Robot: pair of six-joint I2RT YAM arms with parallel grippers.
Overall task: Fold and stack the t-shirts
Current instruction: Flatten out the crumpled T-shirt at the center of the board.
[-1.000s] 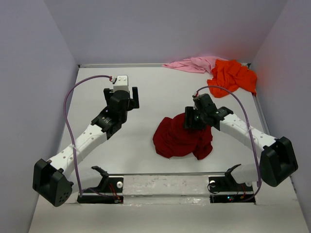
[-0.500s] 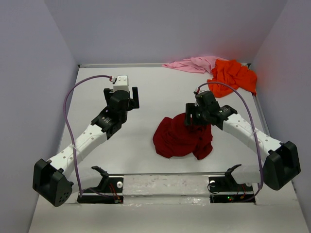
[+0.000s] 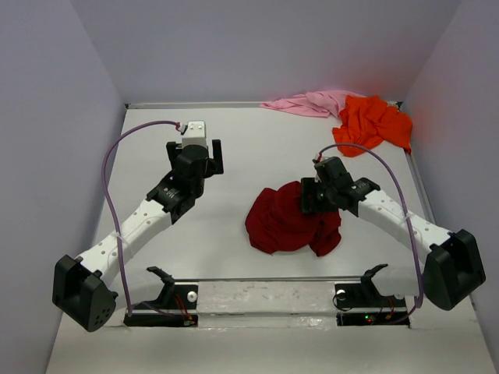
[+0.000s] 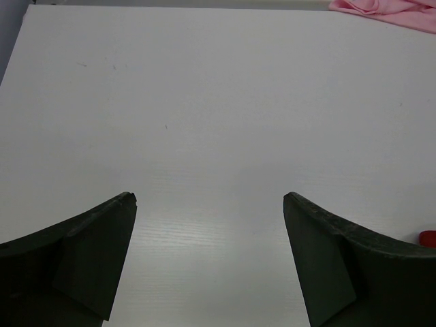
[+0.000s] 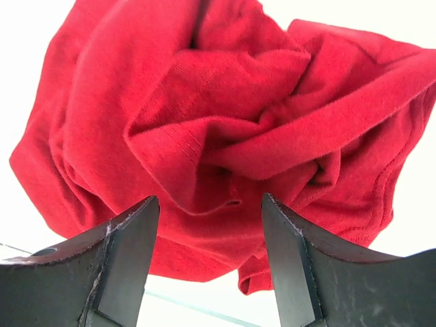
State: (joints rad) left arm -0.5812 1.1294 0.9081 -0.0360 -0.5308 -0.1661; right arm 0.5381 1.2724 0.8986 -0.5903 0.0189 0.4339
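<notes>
**Item 1. Crimson t-shirt** (image 3: 288, 222). Unfolded and crumpled in a loose heap on the white tabletop (image 3: 249, 148). It lies toward 5 o'clock from the tabletop's middle in the top view. In the right wrist view its creased folds (image 5: 225, 129) fill most of the frame.

**Item 2. Orange t-shirt** (image 3: 376, 121). Bunched in the far right corner, toward 2 o'clock. Its left edge touches the pink one, and which of the two lies on top cannot be told.

**Item 3. Pale pink t-shirt** (image 3: 308, 103). Strung out flat along the far edge, between 12 and 1 o'clock. One corner (image 4: 388, 8) shows at the upper right of the left wrist view.

**Item 4. Right fingers** (image 5: 122, 266). Spread apart and released, clamping nothing. They are poised over the 1 o'clock side of the crimson heap, with cloth visible between and beyond them. Whether the tips touch the cloth cannot be told.

**Item 5. Left fingers** (image 4: 88, 252). Spread wide and released, holding nothing. They sit over bare tabletop toward 10 o'clock from the middle, pointing toward 12 o'clock, well apart from all three shirts.
</notes>
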